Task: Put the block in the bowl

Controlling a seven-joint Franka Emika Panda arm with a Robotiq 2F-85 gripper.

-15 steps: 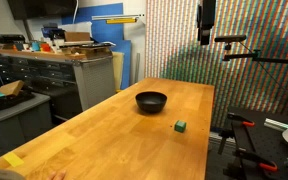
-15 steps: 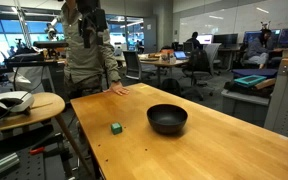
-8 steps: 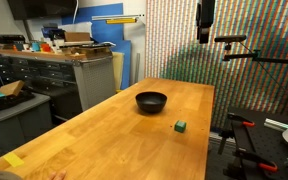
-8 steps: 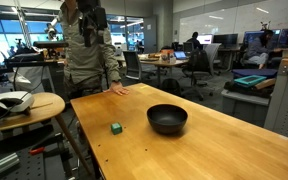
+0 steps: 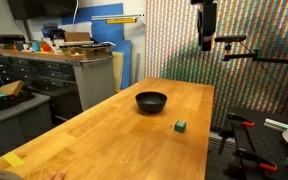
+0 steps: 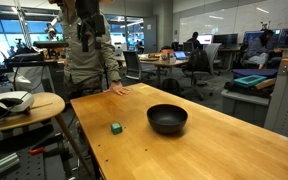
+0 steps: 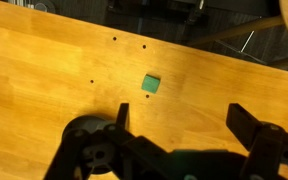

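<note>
The block is a tiny dark green cube on the wooden table, seen in both exterior views [image 5: 181, 126] [image 6: 116, 128] and in the wrist view [image 7: 151, 84]. The black bowl [image 5: 151, 101] [image 6: 167, 119] sits a short way from it on the table. My gripper [image 5: 207, 37] [image 6: 90, 32] hangs high above the table near the block's end. In the wrist view the jaws [image 7: 182, 125] are open and empty, with the block far below between them. The bowl partly shows in the wrist view.
The wooden table [image 5: 114, 135] [image 6: 214, 150] is long with open edges. A person [image 6: 89, 65] stands at its far end. A camera arm on a stand [image 5: 249, 55] reaches beside the table. Cabinets and a workbench [image 5: 54, 75] stand to one side, and a round stool [image 6: 24, 105] is near the table.
My gripper has shifted slightly high above the table. The block and bowl have not moved.
</note>
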